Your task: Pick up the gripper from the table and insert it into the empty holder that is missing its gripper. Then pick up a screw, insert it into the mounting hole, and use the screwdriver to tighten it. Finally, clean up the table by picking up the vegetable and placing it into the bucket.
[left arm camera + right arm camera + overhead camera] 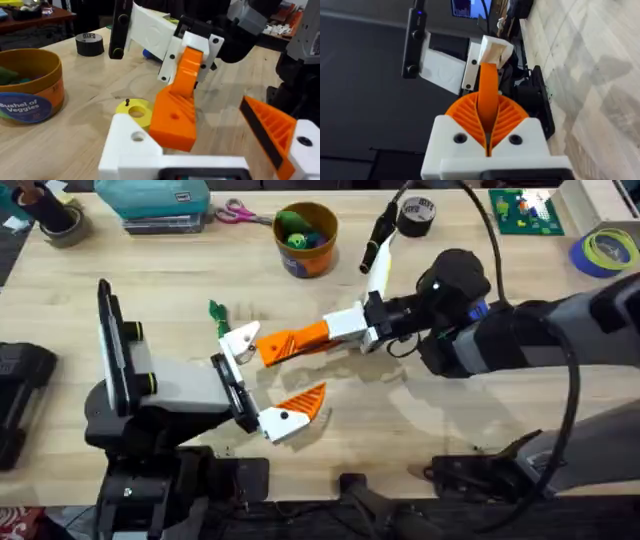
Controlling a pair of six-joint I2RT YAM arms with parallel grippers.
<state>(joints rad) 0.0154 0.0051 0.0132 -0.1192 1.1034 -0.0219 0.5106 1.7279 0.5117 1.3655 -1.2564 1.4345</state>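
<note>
Orange ribbed plastic wedge gripper sits pinched in my right end effector, tip touching the left end effector's wide-spread white tipless holder for insertion.

Bare table under right arm; bucket behind.

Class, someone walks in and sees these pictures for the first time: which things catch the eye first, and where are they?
At mid-table the right gripper is shut on the gripper, an orange wedge, pushing it at the empty holder on the left arm's claw. Behind them, at the table's far side, stands the bucket with toys inside.
</note>
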